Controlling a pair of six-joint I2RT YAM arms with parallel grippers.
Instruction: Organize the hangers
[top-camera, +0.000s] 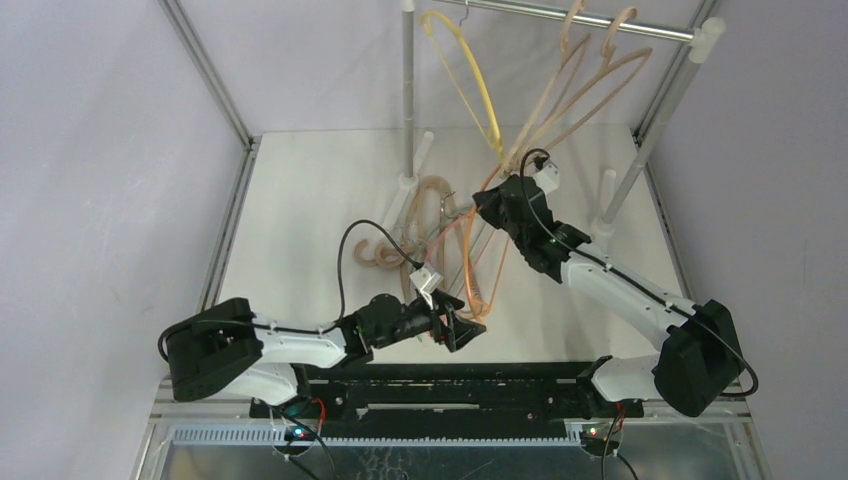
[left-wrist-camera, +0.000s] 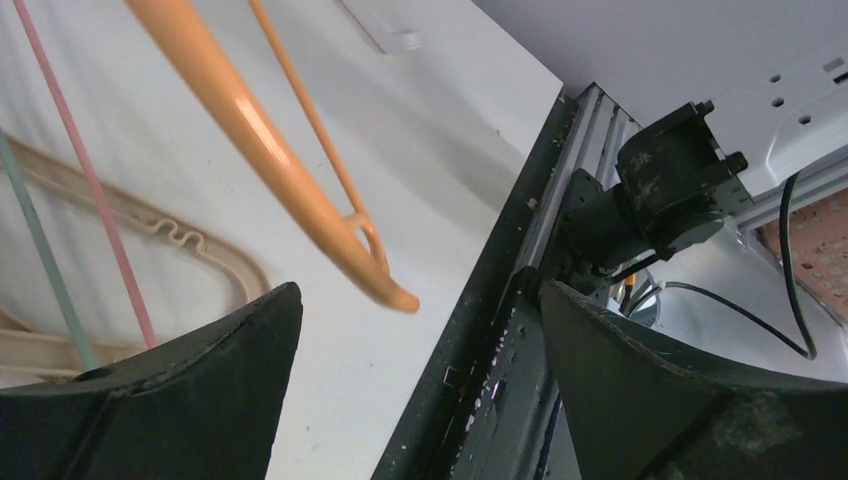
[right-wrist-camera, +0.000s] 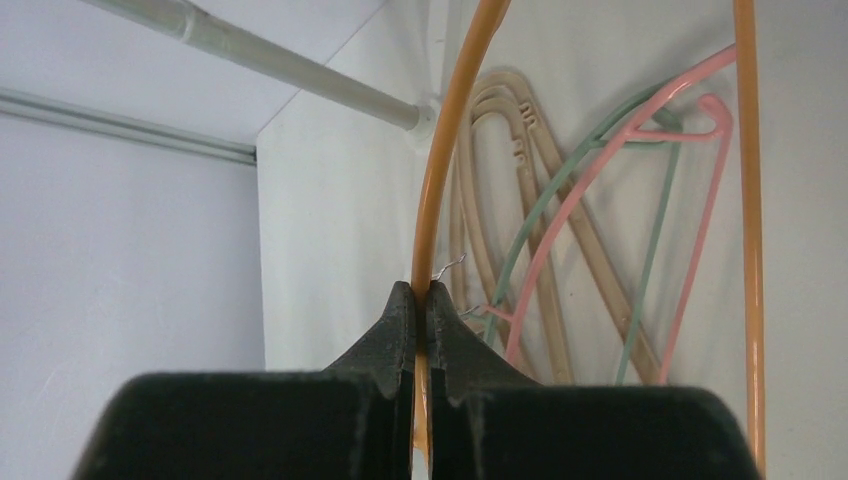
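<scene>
A lab test cell: white table (top-camera: 300, 200) inside aluminium framing (top-camera: 207, 70) and plain walls (top-camera: 90, 150).

Top external: high, far, looking steeply down from behind the robot over the whole table (top-camera: 300, 200) and rail (top-camera: 660, 30). Left wrist: low and close behind its fingers (left-wrist-camera: 200, 390), facing across the tabletop to the right arm's base (left-wrist-camera: 660, 190). Right wrist: close behind its fingers (right-wrist-camera: 395, 330), facing at a slant across the tabletop. All three share the orange hanger (top-camera: 467, 265).
</scene>
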